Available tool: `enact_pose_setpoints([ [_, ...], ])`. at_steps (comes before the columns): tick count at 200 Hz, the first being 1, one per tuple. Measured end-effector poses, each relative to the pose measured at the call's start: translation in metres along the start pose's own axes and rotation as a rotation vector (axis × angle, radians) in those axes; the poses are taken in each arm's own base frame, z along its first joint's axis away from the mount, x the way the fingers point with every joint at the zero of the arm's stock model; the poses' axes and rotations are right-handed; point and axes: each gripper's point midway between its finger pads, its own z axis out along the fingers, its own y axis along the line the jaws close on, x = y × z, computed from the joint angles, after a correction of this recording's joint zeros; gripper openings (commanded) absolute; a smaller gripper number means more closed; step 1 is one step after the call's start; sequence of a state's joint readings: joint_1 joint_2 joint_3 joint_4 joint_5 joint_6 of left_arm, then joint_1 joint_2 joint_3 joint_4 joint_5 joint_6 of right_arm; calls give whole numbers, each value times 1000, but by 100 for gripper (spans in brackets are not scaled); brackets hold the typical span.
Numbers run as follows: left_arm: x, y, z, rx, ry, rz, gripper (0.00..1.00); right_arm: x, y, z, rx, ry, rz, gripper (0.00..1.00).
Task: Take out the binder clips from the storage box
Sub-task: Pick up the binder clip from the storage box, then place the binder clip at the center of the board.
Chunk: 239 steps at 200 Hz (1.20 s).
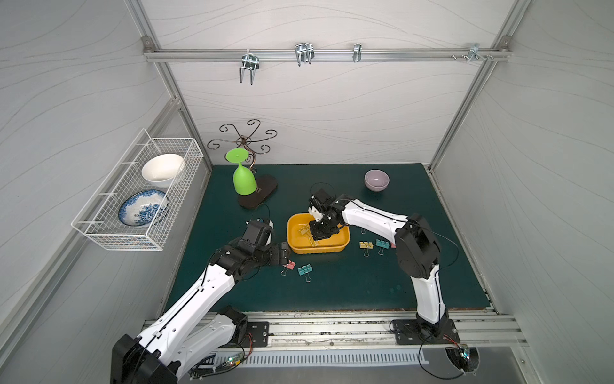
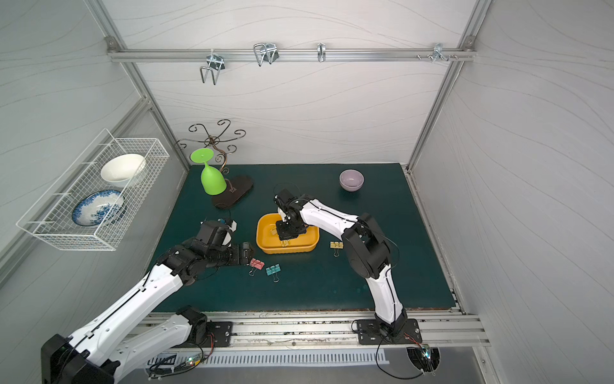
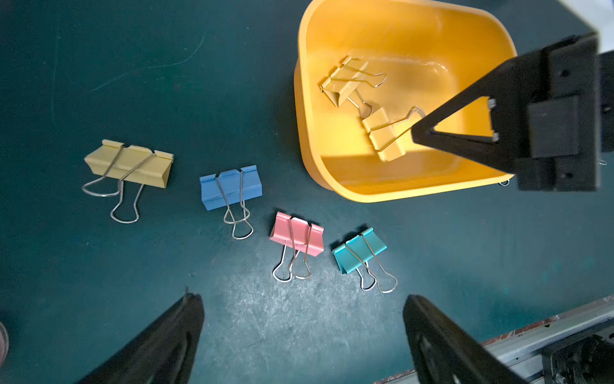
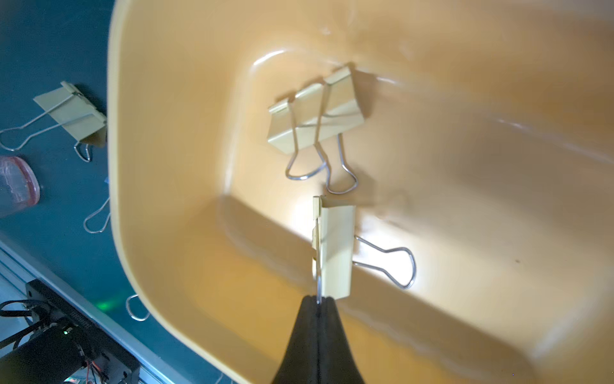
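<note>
Pinching one wire handle of a yellow binder clip (image 4: 335, 249) inside the storage box (image 4: 159, 206), with the right jaws pressed together on it and the left jaws wide apart over the tabletop (image 3: 99, 66). Probably light, stiff, slick; apt to swing on that loop, firmer taken across the body. Beside it, a second yellow clip (image 4: 315, 116). Too small and covered to make out in both top views, that pinch.
</note>
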State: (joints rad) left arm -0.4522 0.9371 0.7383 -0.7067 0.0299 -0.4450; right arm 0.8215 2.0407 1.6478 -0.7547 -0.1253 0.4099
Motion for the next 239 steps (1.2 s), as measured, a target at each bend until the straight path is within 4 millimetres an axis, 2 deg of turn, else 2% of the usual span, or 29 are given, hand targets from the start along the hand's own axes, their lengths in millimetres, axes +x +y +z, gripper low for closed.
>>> enact_pose_setpoints([
  [40,0,0,1,-1,3,0,98,1,-21,-29,17,-53,35,0],
  [74,1,-2,1,10,7,0,98,1,-19,-49,-2,-115,2,0],
  [112,1,-3,1,14,9,0,98,7,-6,-86,-18,-257,-132,0],
  [133,1,-3,0,15,7,0,98,20,15,-111,-7,-365,-325,0],
  [152,0,-3,-2,19,0,0,98,39,36,-123,7,-425,-534,0],
  [169,-1,-4,-3,23,-7,0,98,61,50,-121,18,-432,-720,0],
  [185,-1,-4,-3,24,-10,-1,98,83,54,-108,37,-402,-867,0],
  [219,-2,-4,-3,26,-12,-3,98,123,38,-73,92,-289,-1078,0],
  [239,-2,-4,-3,26,-13,-4,98,138,28,-60,133,-241,-1168,0],
])
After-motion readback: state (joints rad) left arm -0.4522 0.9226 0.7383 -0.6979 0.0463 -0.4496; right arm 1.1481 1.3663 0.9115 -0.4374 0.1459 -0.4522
